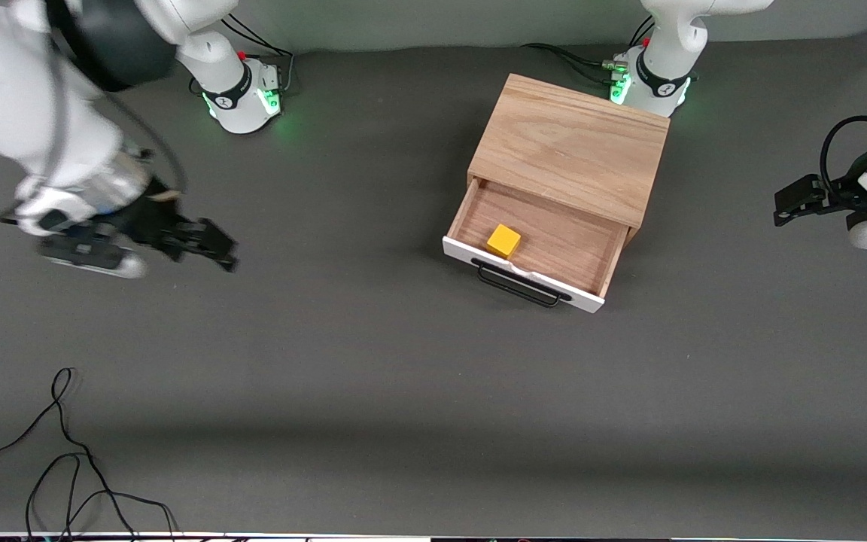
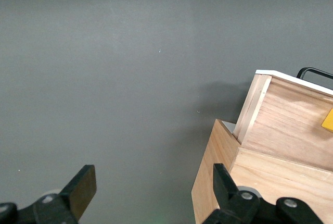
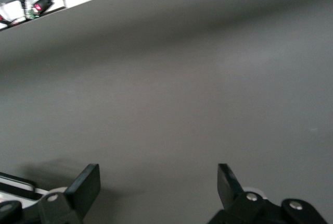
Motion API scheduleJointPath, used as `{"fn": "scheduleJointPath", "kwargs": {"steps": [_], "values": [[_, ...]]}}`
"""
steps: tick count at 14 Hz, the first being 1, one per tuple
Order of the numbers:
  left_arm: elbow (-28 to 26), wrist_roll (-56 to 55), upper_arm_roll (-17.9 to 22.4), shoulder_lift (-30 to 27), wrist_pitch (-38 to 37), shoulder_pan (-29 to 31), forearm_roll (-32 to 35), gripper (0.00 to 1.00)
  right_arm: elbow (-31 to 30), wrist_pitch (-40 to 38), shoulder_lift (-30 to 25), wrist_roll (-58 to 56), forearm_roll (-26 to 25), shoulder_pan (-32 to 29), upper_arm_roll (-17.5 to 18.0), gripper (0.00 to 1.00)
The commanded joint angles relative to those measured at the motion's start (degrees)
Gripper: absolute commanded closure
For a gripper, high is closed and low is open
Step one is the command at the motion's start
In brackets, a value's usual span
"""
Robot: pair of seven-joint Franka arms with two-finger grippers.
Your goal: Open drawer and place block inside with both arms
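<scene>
The light-wood box [image 1: 569, 147] stands on the dark mat near the left arm's base. Its drawer [image 1: 554, 245] is pulled open, with the white front panel [image 1: 524, 272] and black wire handle [image 1: 520, 287] toward the front camera. The yellow block [image 1: 503, 241] lies inside the drawer, close to the front panel. My left gripper [image 1: 783, 207] is open and empty, off the box's side at the left arm's end of the table. In the left wrist view, the left gripper [image 2: 153, 187] sees the box [image 2: 218, 182], the drawer's side [image 2: 281, 125] and the block's edge [image 2: 328, 120]. My right gripper [image 1: 215, 248] is open and empty over bare mat at the right arm's end; its wrist view [image 3: 156, 182] shows mostly mat.
Loose black cables [image 1: 65, 452] lie on the mat near the front camera at the right arm's end. Cables and a small red-lit device [image 3: 36, 6] sit past the mat's edge in the right wrist view.
</scene>
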Motion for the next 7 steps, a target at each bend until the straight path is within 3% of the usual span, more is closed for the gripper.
{"fn": "scheduleJointPath", "kwargs": {"steps": [1,2,3,4,6,7], "values": [[-0.9,0.95,0.93,-1.44,-0.64,-0.94,-0.58,0.0,-4.59,-1.54,-4.75,-11.35,0.53,0.65,-5.7,0.0],[-0.9,0.95,0.84,-1.36,-0.47,-0.94,-0.58,0.0,-4.41,-3.21,-4.92,-15.05,0.53,0.74,-7.81,0.0],[-0.9,0.87,0.84,-1.44,-0.38,-1.03,-0.58,0.0,-4.15,-4.36,-4.93,-17.17,0.44,-0.48,-7.74,0.0],[-0.9,0.87,0.84,-1.44,-0.38,-1.03,-0.58,0.0,-3.97,-5.5,-4.84,-18.76,0.0,-5.63,-4.61,0.0],[-0.81,0.87,0.84,-1.45,-0.11,-1.12,-0.58,0.0,-4.23,-6.13,-4.93,-22.54,0.0,-21.16,10.12,0.0],[-0.81,0.87,0.84,-1.45,-0.29,-1.12,-0.49,0.0,-4.32,-6.13,-5.01,-22.64,0.0,-25.5,14.8,0.0]]}}
